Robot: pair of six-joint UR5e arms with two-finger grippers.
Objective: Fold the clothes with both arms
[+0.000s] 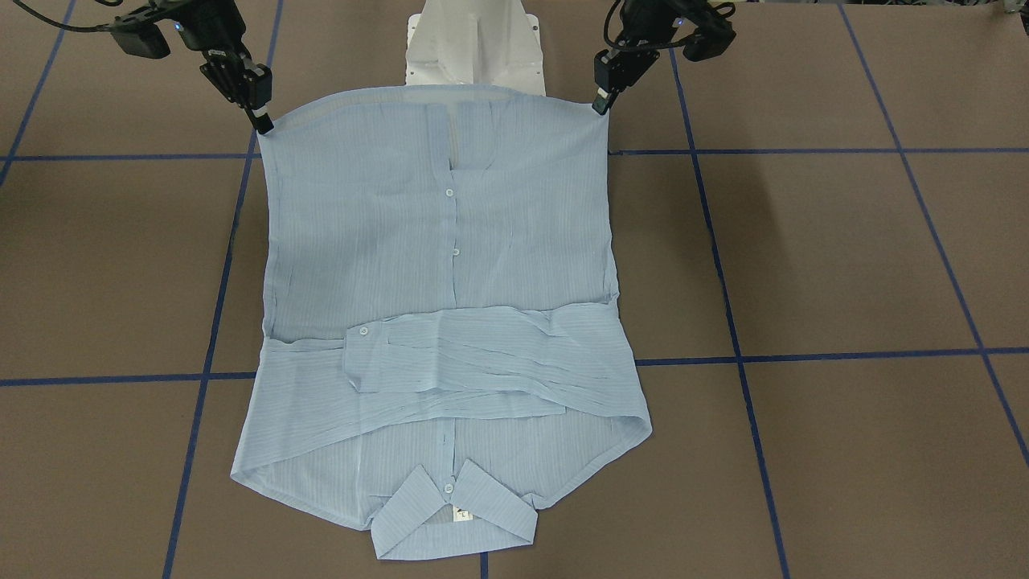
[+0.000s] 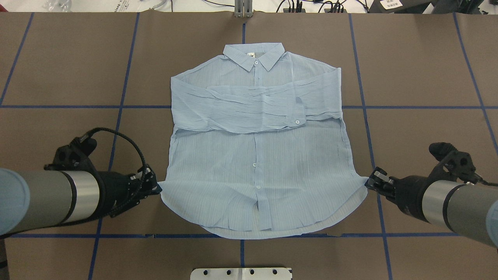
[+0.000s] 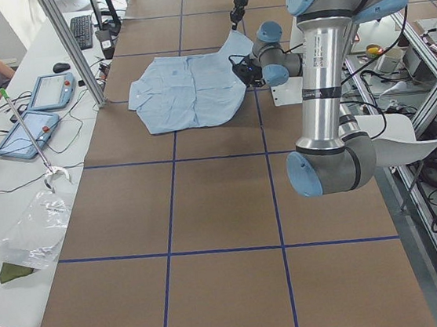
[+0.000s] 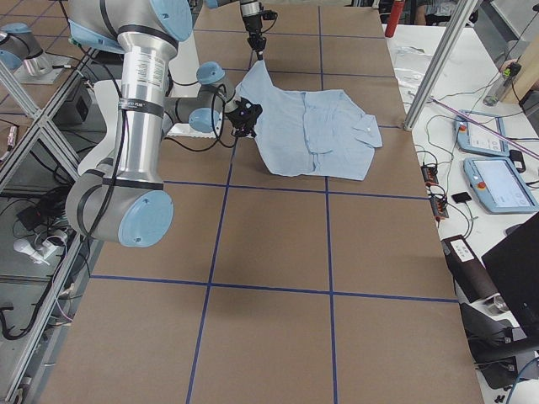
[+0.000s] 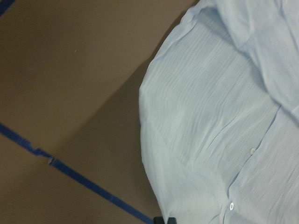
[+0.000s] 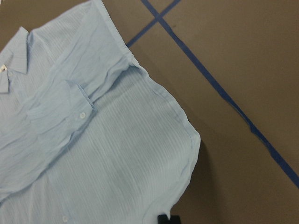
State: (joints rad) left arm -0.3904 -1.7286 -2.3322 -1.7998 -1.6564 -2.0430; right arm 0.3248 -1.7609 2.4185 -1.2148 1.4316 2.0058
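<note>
Brown table (image 2: pixel 408 77), blue tape grid (image 2: pixel 78 106) across it. Light-blue shirt (image 2: pixel 256 171) lies on it front up and buttoned, collar (image 2: pixel 253 54) toward the far edge, sleeves (image 2: pixel 249 111) folded across the chest. Both hem corners on the robot's side are raised off the surface.

Silver-grey arms (image 2: pixel 78 198), pale-blue caps (image 2: pixel 11 200) (black, seemingly braided cable (image 2: pixel 116 133))

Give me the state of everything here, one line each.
shirt: face up, hem corners raised off the surface.
sleeves: folded across the chest.
left gripper: shut on one hem corner of the shirt.
right gripper: shut on the other hem corner.
</note>
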